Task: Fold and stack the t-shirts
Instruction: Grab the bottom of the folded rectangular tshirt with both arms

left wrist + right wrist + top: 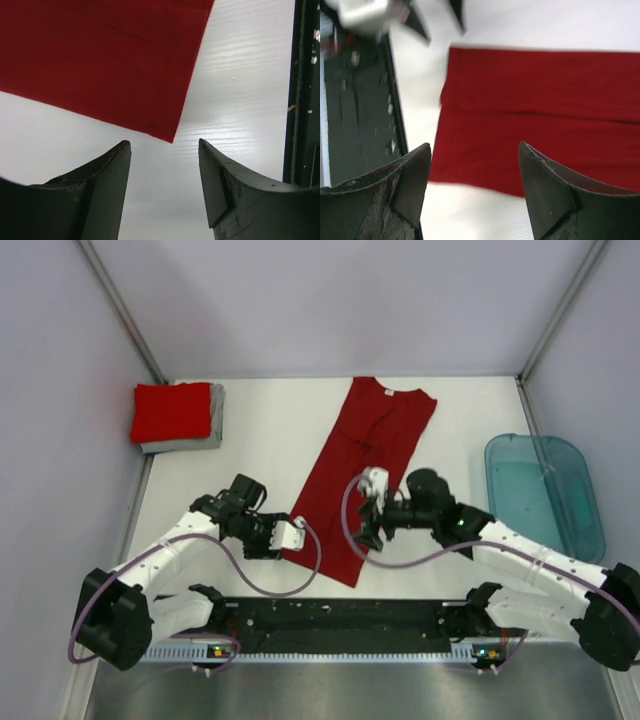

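Note:
A dark red t-shirt (362,465) lies on the white table, folded lengthwise into a long strip, collar at the far end. A brighter red folded t-shirt (171,410) lies on a grey folded t-shirt (214,425) at the far left. My left gripper (300,535) is open and empty just off the strip's near left corner; the dark red t-shirt's corner (170,135) shows just beyond the left gripper (164,145) in its wrist view. My right gripper (364,537) is open and empty at the strip's near right edge; the dark red cloth (530,120) lies beyond the right gripper (475,150).
A translucent teal plastic tub (545,495) stands at the right of the table. A black rail (340,620) runs along the near edge between the arm bases. Grey walls close in the left, right and far sides.

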